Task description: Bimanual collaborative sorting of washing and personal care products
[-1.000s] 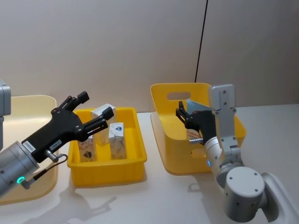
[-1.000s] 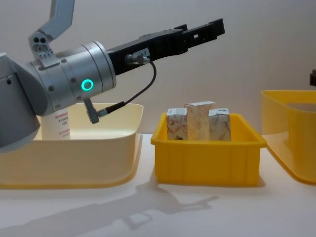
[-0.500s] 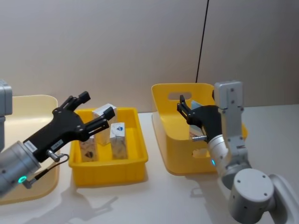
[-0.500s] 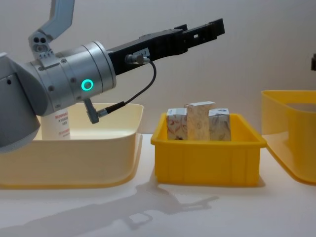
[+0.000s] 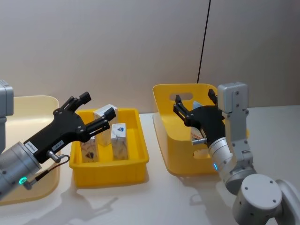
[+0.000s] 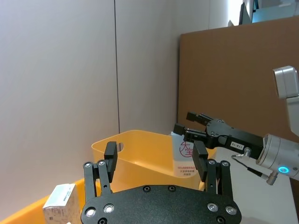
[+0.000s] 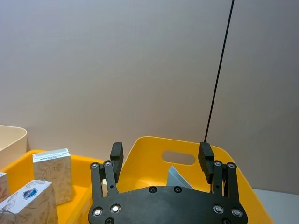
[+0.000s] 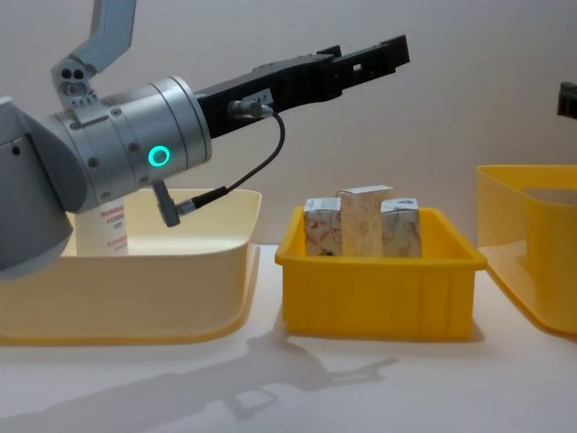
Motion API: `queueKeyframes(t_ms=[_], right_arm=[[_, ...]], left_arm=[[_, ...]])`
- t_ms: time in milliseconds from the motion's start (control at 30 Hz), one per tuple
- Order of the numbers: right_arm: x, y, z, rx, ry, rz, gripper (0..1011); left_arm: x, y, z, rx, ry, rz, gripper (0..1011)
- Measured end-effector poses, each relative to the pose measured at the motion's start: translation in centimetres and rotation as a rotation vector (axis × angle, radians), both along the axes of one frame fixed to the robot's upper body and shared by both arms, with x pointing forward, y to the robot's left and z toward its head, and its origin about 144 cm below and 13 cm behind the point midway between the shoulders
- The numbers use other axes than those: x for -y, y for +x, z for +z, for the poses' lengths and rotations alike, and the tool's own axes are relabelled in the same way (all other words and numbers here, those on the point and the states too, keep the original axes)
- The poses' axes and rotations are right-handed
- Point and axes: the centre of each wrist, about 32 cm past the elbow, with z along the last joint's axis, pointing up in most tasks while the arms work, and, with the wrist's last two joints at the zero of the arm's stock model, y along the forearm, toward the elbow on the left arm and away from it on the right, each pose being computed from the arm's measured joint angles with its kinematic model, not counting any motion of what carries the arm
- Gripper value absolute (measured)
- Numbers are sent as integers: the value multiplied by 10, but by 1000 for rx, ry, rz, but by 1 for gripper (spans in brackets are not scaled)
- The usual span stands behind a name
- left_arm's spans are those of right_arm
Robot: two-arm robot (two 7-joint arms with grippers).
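My left gripper (image 5: 96, 108) hangs open over the small yellow tray (image 5: 108, 163), nothing between its fingers; its long black fingers reach across the chest view (image 8: 374, 52). Three small cartons (image 5: 116, 140) (image 8: 364, 221) stand upright in that tray. My right gripper (image 5: 194, 99) is open above the large yellow bin (image 5: 168, 140), holding nothing. A pale-blue tube (image 6: 186, 156) with a red circled character leans inside that bin, its flat end (image 7: 179, 178) just below the right fingers. Another tube (image 8: 112, 230) stands in the cream bin (image 8: 135, 298).
The three containers sit in a row on the white table: cream bin at the left, small tray in the middle, large bin at the right. A black cable (image 5: 202, 42) runs down the wall behind the large bin. Bare table lies in front of the containers.
My right gripper has shifted only a little over the large bin, and the tube has stayed in the bin. The left arm has not moved.
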Motion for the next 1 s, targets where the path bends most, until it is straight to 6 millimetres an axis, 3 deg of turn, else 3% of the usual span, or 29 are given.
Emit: queueKeyframes(t_ms=[367,1000], right_arm=[[0,-11,-11,-23,10,64,1001],[-3,-54,-47,-135,68,292,1001]], left_arm=[[-4,-12,-8,-19,55,94,1000],[-11,-45,-28,-42,192,334,1000]])
